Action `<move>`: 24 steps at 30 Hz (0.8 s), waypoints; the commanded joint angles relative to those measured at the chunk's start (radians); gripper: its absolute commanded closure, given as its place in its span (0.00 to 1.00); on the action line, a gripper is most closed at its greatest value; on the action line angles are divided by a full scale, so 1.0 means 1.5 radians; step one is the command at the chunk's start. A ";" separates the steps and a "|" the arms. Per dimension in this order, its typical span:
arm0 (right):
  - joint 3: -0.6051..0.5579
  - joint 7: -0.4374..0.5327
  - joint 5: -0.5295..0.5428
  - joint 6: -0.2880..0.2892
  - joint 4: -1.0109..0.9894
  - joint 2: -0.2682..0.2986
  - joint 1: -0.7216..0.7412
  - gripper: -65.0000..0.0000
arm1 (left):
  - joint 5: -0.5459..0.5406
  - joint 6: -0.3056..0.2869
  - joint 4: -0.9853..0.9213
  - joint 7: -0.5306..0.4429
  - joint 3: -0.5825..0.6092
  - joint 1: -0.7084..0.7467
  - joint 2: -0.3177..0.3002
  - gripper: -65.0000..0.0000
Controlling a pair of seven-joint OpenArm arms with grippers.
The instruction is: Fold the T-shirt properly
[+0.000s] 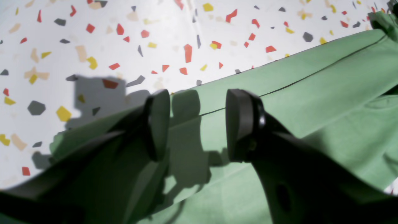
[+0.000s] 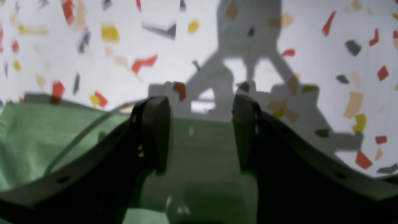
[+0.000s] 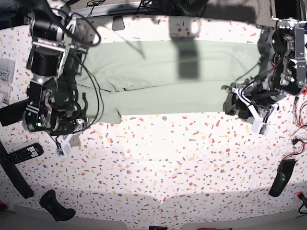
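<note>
The pale green T-shirt [image 3: 168, 76] lies spread flat across the far half of the table, with a dark seam line [image 1: 311, 74] running along it. My left gripper [image 1: 199, 124] stands part open well above the shirt's edge, and green fabric shows under the gap between its black fingers [image 1: 242, 124]. In the base view the left gripper [image 3: 232, 101] is at the shirt's right end. My right gripper [image 2: 200, 133] is also part open, low over the shirt's hem, with cloth below its fingers [image 2: 155, 133]. In the base view the right gripper [image 3: 79, 114] sits at the shirt's left front corner. Neither gripper holds anything.
The table [image 3: 158, 163] has a white top with coloured flecks. A remote control [image 3: 24, 153] and a black handle [image 3: 57, 207] lie at the front left. Another black object [image 3: 282, 177] and loose cables [image 3: 300, 139] are at the right. Cables hang beside the arm on the left side of the base view.
</note>
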 commanded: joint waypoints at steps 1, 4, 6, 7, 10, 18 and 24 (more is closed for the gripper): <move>0.002 -0.002 0.001 0.002 0.009 0.009 0.012 0.51 | -0.010 0.000 0.012 -0.015 -0.004 -0.011 -0.007 0.59; 0.002 0.017 -0.015 0.002 0.009 0.010 0.005 0.51 | -0.010 0.000 0.012 -0.015 -0.004 -0.010 -0.007 0.59; 0.002 0.028 -0.036 0.002 0.009 0.014 0.009 0.51 | -0.010 0.000 0.012 -0.015 -0.004 -0.010 -0.007 0.59; 0.002 0.025 -0.035 0.000 0.009 0.018 0.012 0.51 | -0.010 0.000 0.012 -0.015 -0.004 -0.010 -0.007 0.59; 0.002 0.025 -0.031 -0.001 0.009 0.033 0.013 0.51 | -0.010 0.000 0.012 -0.015 -0.004 -0.010 -0.007 0.59; 0.002 0.024 -0.022 -0.008 0.009 0.056 0.009 0.51 | -0.010 0.000 0.012 -0.015 -0.004 -0.010 -0.007 0.59; 0.002 -0.036 0.073 -0.004 0.009 0.040 0.008 0.51 | -0.010 0.000 0.012 -0.015 -0.004 -0.010 -0.007 0.59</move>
